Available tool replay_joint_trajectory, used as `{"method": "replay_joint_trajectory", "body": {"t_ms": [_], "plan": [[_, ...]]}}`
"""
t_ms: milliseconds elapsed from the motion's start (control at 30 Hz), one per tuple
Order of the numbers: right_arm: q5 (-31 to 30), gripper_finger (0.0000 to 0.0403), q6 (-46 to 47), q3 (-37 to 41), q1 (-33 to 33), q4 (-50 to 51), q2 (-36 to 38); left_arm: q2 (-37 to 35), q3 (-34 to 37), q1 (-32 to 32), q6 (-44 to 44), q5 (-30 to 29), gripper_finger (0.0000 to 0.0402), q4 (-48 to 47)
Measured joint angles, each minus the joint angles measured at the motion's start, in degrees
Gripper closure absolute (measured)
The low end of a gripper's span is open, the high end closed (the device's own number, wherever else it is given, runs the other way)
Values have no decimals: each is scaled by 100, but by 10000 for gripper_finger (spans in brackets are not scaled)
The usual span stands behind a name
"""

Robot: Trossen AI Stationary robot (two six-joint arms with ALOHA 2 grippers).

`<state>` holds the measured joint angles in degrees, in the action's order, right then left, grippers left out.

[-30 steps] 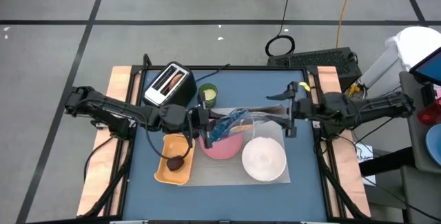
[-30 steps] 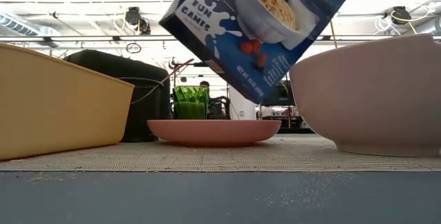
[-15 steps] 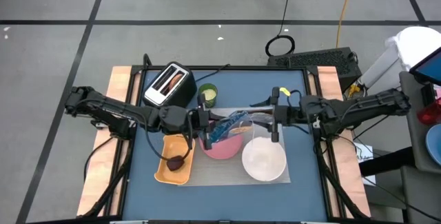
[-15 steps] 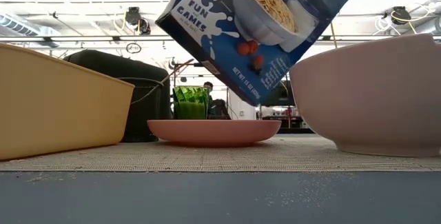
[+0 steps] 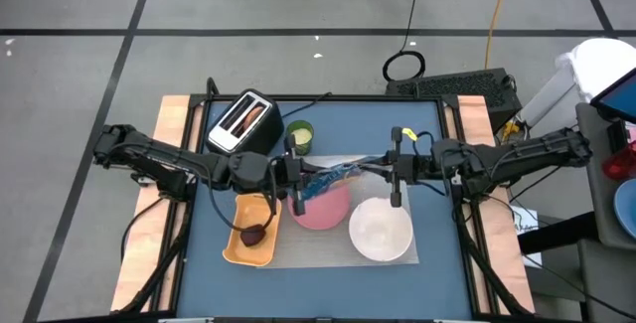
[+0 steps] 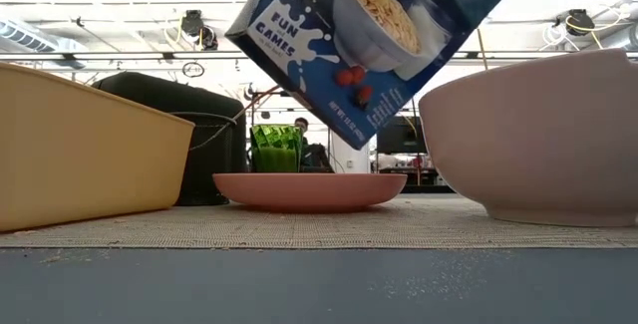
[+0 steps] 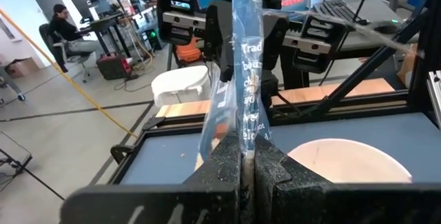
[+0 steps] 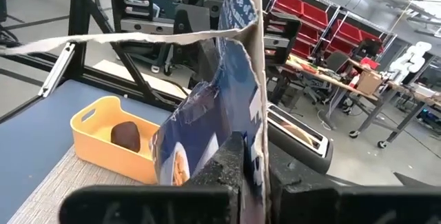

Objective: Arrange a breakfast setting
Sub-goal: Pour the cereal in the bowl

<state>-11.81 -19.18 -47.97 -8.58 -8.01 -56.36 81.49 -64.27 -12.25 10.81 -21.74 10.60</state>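
A blue cereal box hangs tilted above the round pink plate, with a gripper at each end. My left gripper is shut on its left end and my right gripper on its right, opened end. The plate and the white bowl rest on the grey mat. In the low view the box hangs clear over the plate, beside the bowl. A dark-red fruit lies in the yellow tray. My left gripper pinches the box's thin left-end edge between its two fingers, coming level from the table's left. The box is lifted clear of the plate and tilted. My right gripper pinches a cardboard wall at the box's torn-open end between its two fingers, coming level from the table's right.
The black-and-silver toaster, with a bagel in its slot, stands at the back left. A green cup stands beside it. A loose torn flap sticks out from the box's open end.
My right gripper has gone toward the table's left, up to the box's open end, and has shut on it. The box stays lifted over the plate and has turned a little in the hold.
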Motion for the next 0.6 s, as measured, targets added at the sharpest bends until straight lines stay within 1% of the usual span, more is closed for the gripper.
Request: {"method": "replay_joint_trajectory", "body": {"t_ms": [100,300,533,600], "plan": [[4,396,0,2,-2,-15,0,0,0,0,0,-4,395,10],[9,400,-13,2,-2,-75,-6,-2,-15,0,-44,9,378,67],[4,401,-59,4,0,-66,-13,-2,-15,2,-44,24,374,55],[2,402,-61,4,0,-72,-13,-2,-15,2,-68,26,366,42]]}}
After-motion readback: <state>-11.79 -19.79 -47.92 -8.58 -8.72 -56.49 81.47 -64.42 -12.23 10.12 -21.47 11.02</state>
